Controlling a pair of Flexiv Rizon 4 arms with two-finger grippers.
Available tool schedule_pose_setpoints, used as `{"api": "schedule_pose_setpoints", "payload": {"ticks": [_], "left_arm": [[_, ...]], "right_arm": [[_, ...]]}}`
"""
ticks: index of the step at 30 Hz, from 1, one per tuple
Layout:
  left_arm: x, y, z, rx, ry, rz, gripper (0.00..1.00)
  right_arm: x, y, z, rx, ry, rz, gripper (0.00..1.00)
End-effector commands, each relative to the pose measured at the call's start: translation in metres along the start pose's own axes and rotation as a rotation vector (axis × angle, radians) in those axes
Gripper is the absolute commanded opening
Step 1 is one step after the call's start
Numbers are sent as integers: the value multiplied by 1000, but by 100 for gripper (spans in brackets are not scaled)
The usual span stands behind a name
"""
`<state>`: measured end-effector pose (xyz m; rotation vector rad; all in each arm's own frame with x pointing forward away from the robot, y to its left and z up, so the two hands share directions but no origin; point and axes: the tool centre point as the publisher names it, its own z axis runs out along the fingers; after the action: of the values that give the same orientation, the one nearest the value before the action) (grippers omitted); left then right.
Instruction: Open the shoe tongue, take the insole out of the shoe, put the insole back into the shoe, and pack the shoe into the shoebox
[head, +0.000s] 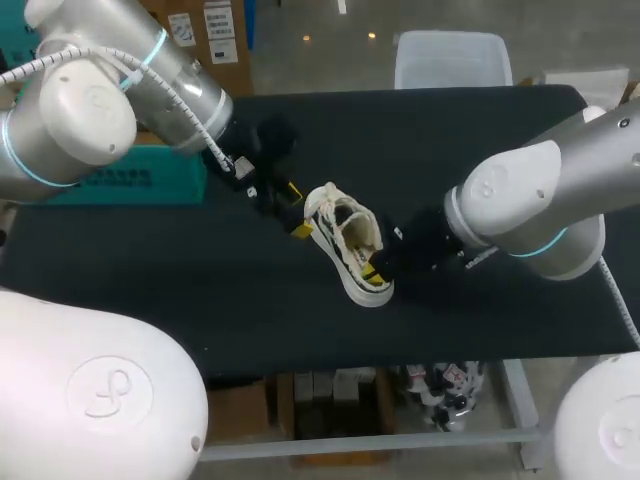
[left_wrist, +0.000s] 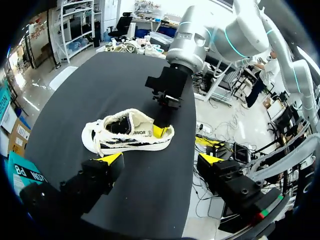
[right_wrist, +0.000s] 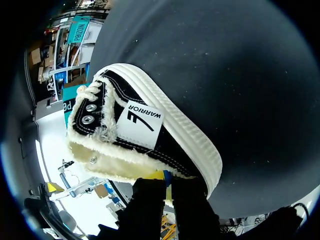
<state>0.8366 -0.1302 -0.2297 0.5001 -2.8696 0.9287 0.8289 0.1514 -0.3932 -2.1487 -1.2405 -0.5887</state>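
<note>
Black surface (head: 200, 290), head view: a black-and-cream canvas shoe (head: 348, 240) lies near the middle, opening upward. The left arm (head: 110, 90) enters from the left, and its hand (head: 297, 210) sits just beside the toe end, yellow tips apart. The right arm (head: 530, 210) enters from the right, with its hand (head: 375, 268) at the heel.

Left wrist view: the shoe (left_wrist: 127, 134) stands on its white sole, side-on, ahead of the left hand (left_wrist: 160, 160). The two yellow-tipped fingers (left_wrist: 111, 159) are spread wide, and neither is seen to touch the shoe. At the heel, the right hand (left_wrist: 161, 127) comes down from the far side, one yellow tip showing inside the heel collar.

Right wrist view: the shoe (right_wrist: 145, 130) fills the area ahead of the right hand (right_wrist: 164, 179). Frayed cream edging, metal eyelets and a white side label are visible, and the ribbed sole rests on the surface (right_wrist: 225, 75). The dark fingers are drawn together and clamped on something thin, both inside the shoe opening at the heel. Whether an insole lies inside the shoe cannot be told.
</note>
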Motion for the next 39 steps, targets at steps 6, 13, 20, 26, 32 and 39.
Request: {"api": "schedule_pose_setpoints", "payload": {"ticks": [6, 13, 20, 26, 32, 39], "left_arm": [[15, -6, -2, -37, -414, -1265, 100], [7, 0, -6, -19, -401, -1361, 100], [-6, 13, -17, 0, -352, -1483, 100], [-17, 25, -25, -37, -303, -1678, 100], [-16, 37, -27, -99, -323, -1689, 100], [-16, 37, -27, -99, -323, -1689, 100]], "right_arm": [[17, -9, -4, -101, -103, -20, 37], [21, -19, -15, -139, -120, -30, 41], [18, -21, -29, -171, -125, -20, 33], [27, -17, -31, -214, -146, -77, 0], [21, 1, -15, -228, -204, -138, 0], [17, 13, -3, -214, -237, -163, 0]]}}
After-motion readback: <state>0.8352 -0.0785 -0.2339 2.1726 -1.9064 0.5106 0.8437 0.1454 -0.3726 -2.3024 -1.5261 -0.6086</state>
